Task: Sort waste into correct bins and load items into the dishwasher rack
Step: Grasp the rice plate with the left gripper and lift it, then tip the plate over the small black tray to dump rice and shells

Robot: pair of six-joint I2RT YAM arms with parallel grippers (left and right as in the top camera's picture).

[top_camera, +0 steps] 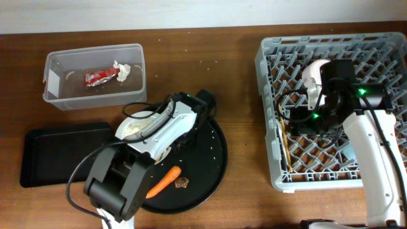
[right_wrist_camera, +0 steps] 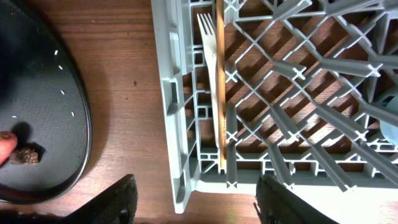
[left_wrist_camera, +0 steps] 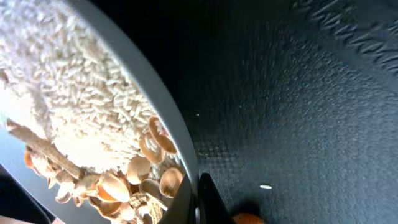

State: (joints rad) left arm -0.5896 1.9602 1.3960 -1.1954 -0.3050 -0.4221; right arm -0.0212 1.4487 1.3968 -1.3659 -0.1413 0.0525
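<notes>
— What could go wrong from here?
— A spill. My left gripper (left_wrist_camera: 200,205) shows one finger (left_wrist_camera: 210,198) against the plate (left_wrist_camera: 165,106) rim, and it is clamped. If the plate tips, the rice (left_wrist_camera: 81,93) and beige scraps (left_wrist_camera: 143,180) would slide onto the round black tray (left_wrist_camera: 298,112).
— And your right?
— My right gripper (right_wrist_camera: 200,202) is part open and empty, above the dishwasher rack (right_wrist_camera: 174,93) wall. The fork (right_wrist_camera: 208,56) and chopstick (right_wrist_camera: 219,81) lie inside, just ahead.

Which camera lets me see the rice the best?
The left wrist view: the rice fills the upper left, grains clear, beige scraps beside it on the plate. Overhead shows only a sliver under the left arm. The right wrist view shows just stray grains on the round black tray.
</notes>
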